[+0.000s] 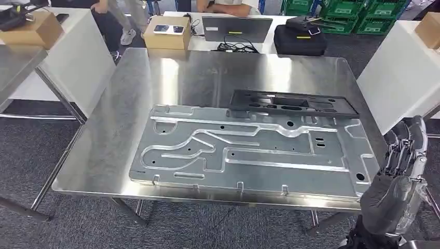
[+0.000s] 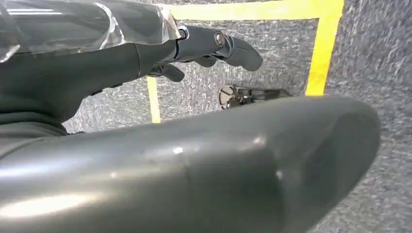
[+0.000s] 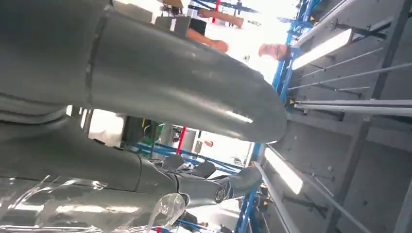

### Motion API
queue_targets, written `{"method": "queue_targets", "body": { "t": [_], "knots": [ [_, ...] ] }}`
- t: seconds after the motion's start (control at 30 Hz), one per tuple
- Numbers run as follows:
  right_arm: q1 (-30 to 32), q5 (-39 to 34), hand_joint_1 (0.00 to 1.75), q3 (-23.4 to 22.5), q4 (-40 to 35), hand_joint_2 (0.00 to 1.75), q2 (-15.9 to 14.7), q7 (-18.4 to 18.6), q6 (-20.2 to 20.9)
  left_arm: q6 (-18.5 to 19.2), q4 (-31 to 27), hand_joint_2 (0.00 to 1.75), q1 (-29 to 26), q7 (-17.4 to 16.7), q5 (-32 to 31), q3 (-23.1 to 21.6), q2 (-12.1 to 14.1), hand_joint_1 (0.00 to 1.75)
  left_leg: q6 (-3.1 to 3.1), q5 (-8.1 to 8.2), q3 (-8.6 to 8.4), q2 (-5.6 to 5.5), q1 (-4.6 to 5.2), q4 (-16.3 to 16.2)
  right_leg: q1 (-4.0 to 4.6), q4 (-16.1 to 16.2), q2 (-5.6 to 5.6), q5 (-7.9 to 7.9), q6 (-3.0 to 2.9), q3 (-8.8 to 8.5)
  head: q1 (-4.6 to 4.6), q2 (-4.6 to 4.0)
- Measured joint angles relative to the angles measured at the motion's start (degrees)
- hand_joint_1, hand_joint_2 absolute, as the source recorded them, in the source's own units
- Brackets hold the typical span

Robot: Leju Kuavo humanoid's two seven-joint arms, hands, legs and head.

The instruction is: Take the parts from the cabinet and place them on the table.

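Note:
A large stamped silver metal panel (image 1: 249, 153) lies flat on the steel table (image 1: 119, 109), reaching to the near edge. A black plastic frame part (image 1: 292, 102) rests against the panel's far right side. My right hand (image 1: 402, 168) is raised beside the table's near right corner, fingers stretched and apart, holding nothing; in the right wrist view this hand (image 3: 194, 182) is seen against the ceiling. My left hand (image 2: 160, 53) hangs over grey carpet, fingers loosely extended and empty.
Behind the steel table stands a white table with a cardboard box (image 1: 167, 31), a laptop (image 1: 236, 28) and a black bag (image 1: 300, 39). Green crates (image 1: 358, 15) are stacked at the back right. Other tables flank both sides. Yellow floor tape (image 2: 323, 48) lies under my left hand.

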State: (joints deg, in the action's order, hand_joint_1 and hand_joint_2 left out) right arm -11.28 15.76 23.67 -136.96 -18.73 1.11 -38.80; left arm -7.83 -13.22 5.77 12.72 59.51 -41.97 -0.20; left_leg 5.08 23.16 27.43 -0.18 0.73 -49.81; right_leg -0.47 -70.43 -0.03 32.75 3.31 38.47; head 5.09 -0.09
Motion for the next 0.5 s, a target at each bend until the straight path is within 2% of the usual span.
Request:
{"method": "queue_targets", "body": {
  "t": [0.03, 0.07, 0.1, 0.13, 0.17, 0.2, 0.27, 0.3, 0.33, 0.37, 0.4, 0.43, 0.47, 0.5],
  "knots": [
    [0.0, 0.0, 0.0, 0.02, 0.0, 0.0, 0.0, -0.02, 0.02, 0.09, 0.0, 0.0, 0.01, 0.04, 0.0, 0.0, 0.0, 0.0, 0.0, -0.41, 0.78, 0.0, 0.07, -0.29, 0.01, -0.32, 0.0, -1.05, -0.1, -0.79, 0.0, 0.0],
    [0.0, 0.0, 0.0, 0.02, 0.02, 0.0, 0.0, -0.09, 0.02, 0.13, 0.0, 0.0, -0.02, 0.04, -0.02, 0.0, 0.0, 0.0, -0.06, -0.77, 1.36, -0.01, 0.14, -0.45, 0.03, 2.01, 0.01, -2.91, -0.28, -2.62, 0.0, 0.0],
    [-0.01, 0.0, 0.0, 0.07, 0.02, 0.0, 0.0, -0.15, 0.02, 0.15, 0.0, 0.0, -0.04, 0.07, -0.02, 0.0, 0.0, 0.0, -0.16, -1.12, 1.88, -0.04, 0.23, -0.56, 0.04, 6.2, 0.01, -4.96, -0.56, -5.48, 0.0, 0.0],
    [-0.04, 0.0, 0.0, 0.11, 0.02, 0.0, 0.0, -0.17, 0.04, 0.24, 0.0, 0.0, -0.03, 0.13, -0.02, 0.0, 0.0, 0.0, -0.26, -1.46, 2.23, -0.09, 0.28, -0.63, 0.09, 11.51, 0.02, -6.51, -0.98, -9.06, 0.0, 0.0],
    [-0.11, 0.0, 0.0, 0.15, 0.0, 0.0, -0.02, -0.26, 0.06, 0.46, 0.0, 0.0, -0.03, 0.33, -0.02, 0.0, -0.04, 0.0, -0.41, -1.73, 2.37, -0.08, 0.34, -0.68, 0.27, 16.84, 0.08, -6.57, -1.43, -12.94, 0.0, 0.0],
    [-0.35, 0.02, 0.0, 0.22, 0.0, 0.0, 0.0, -0.35, 0.07, 0.57, 0.0, 0.0, 0.03, 0.5, -0.02, 0.0, -0.04, 0.0, -0.71, -2.01, 2.51, -0.07, 0.66, -0.74, 0.62, 20.69, 0.05, -5.94, -1.62, -14.93, 0.0, 0.0],
    [-0.53, 0.04, 0.0, 0.31, 0.0, 0.0, 0.0, -0.57, 0.11, 0.68, 0.0, 0.0, 0.18, 0.83, 0.02, 0.0, -0.04, 0.0, -1.23, -2.81, 3.02, -0.04, 0.61, -0.87, 0.75, 20.86, 0.06, -5.92, -1.67, -14.52, 0.0, 0.0],
    [-0.5, 0.04, 0.0, 0.35, 0.0, 0.0, 0.0, -0.59, 0.11, 0.68, 0.0, 0.0, 0.16, 0.85, 0.07, 0.0, -0.04, 0.0, -1.51, -3.15, 3.12, -0.05, 0.59, -0.84, 0.74, 20.72, 0.03, -6.21, -2.01, -14.29, 0.0, 0.0],
    [-0.47, 0.04, 0.0, 0.39, 0.02, 0.0, 0.02, -0.59, 0.11, 0.68, 0.04, 0.0, 0.07, 0.9, 0.11, 0.0, 0.04, 0.0, -1.82, -2.86, 3.49, -0.1, 0.82, -1.2, 0.02, 21.12, -0.19, -6.88, -2.33, -14.01, 0.0, 0.0],
    [-0.54, 0.04, 0.0, 0.46, 0.02, 0.0, 0.02, -0.66, 0.11, 0.74, 0.04, 0.0, -0.03, 0.98, 0.11, 0.0, 0.04, 0.0, -2.39, -0.45, 4.26, -0.1, 0.58, -3.04, 0.06, 21.09, -0.28, -7.35, -2.55, -13.45, 0.02, 0.0],
    [-0.5, 0.09, 0.0, 0.46, 0.02, 0.0, 0.02, -0.7, 0.11, 0.85, 0.04, 0.0, -0.05, 0.98, 0.07, 0.0, 0.04, 0.0, -2.78, 3.34, 5.92, -0.1, 0.25, -7.37, 0.0, 21.0, -0.18, -7.85, -3.07, -12.77, 0.02, 0.0],
    [-0.45, 0.18, 0.0, 0.48, 0.02, 0.0, 0.02, -0.79, 0.11, 0.94, 0.02, 0.0, -0.04, 0.98, 0.05, 0.0, 0.04, 0.0, -3.16, 6.85, 7.82, -0.09, 0.03, -12.82, 0.1, 20.95, -0.3, -8.37, -3.27, -12.02, 0.04, 0.0],
    [-0.43, 0.2, 0.0, 0.5, 0.02, 0.0, 0.02, -0.79, 0.11, 0.99, 0.04, 0.0, -0.02, 1.01, 0.05, -0.02, 0.04, 0.0, -3.45, 9.33, 9.43, -0.09, -0.23, -17.89, 0.17, 20.8, -0.29, -8.84, -3.35, -11.27, 0.02, 0.0],
    [-0.42, 0.31, 0.0, 0.5, 0.02, 0.0, 0.02, -0.85, 0.11, 1.03, 0.04, 0.0, 0.03, 1.01, 0.05, -0.02, 0.04, 0.0, -3.62, 10.33, 10.36, -0.09, -0.41, -21.53, 0.18, 20.54, -0.27, -9.21, -3.35, -10.46, 0.02, 0.0]
  ]
}}
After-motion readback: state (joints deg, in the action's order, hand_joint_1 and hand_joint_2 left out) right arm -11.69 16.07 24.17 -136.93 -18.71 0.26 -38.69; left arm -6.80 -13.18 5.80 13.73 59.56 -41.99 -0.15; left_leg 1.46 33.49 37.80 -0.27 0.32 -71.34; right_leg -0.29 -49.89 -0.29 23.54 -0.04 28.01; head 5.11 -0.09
